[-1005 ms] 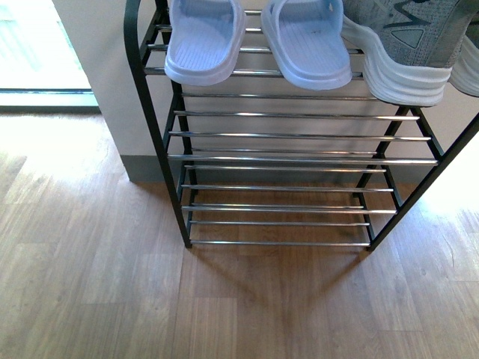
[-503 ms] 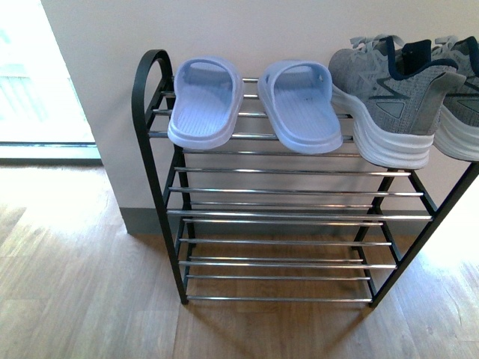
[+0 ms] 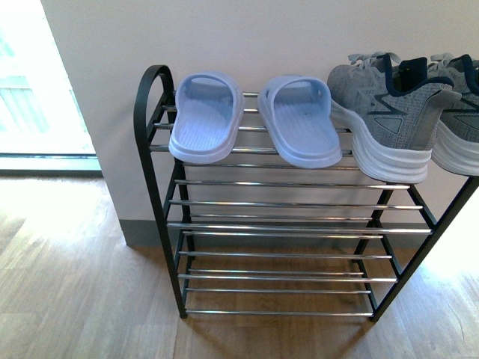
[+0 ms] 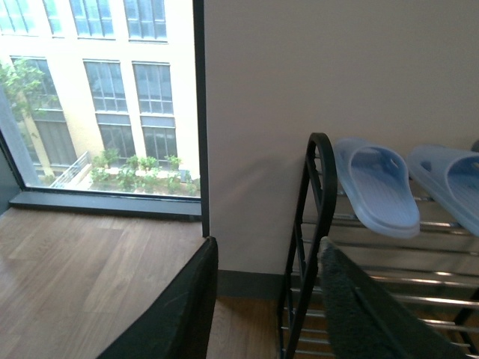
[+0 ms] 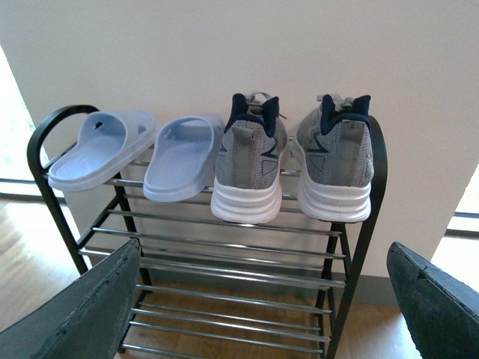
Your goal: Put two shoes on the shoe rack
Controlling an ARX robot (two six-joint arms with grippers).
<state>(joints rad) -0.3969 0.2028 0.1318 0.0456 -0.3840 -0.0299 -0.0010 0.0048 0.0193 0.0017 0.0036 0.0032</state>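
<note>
Two grey knit sneakers with white soles stand side by side, heels outward, on the top tier of the shoe rack (image 3: 299, 224) (image 5: 224, 243) (image 4: 314, 194). One shoe (image 3: 385, 112) (image 5: 248, 161) is beside the slippers. The other shoe (image 3: 458, 123) (image 5: 337, 161) is at the rack's right end. My right gripper (image 5: 262, 299) is open and empty, back from the rack and below the shoes. Off the rack's left end, my left gripper (image 4: 266, 299) is closing with nothing between its fingers. Neither arm shows in the front view.
Two light blue slippers (image 3: 206, 116) (image 3: 301, 120) lie on the top tier's left half. The lower tiers hold nothing. The rack stands against a white wall (image 3: 247, 34) on wood flooring (image 3: 75, 284). A tall window (image 4: 97, 97) is to the left.
The front view has tilted upward, so the rack's top tier, slippers and shoes now sit lower in frame and are no longer cut off at the top. Nothing on the rack has moved.
</note>
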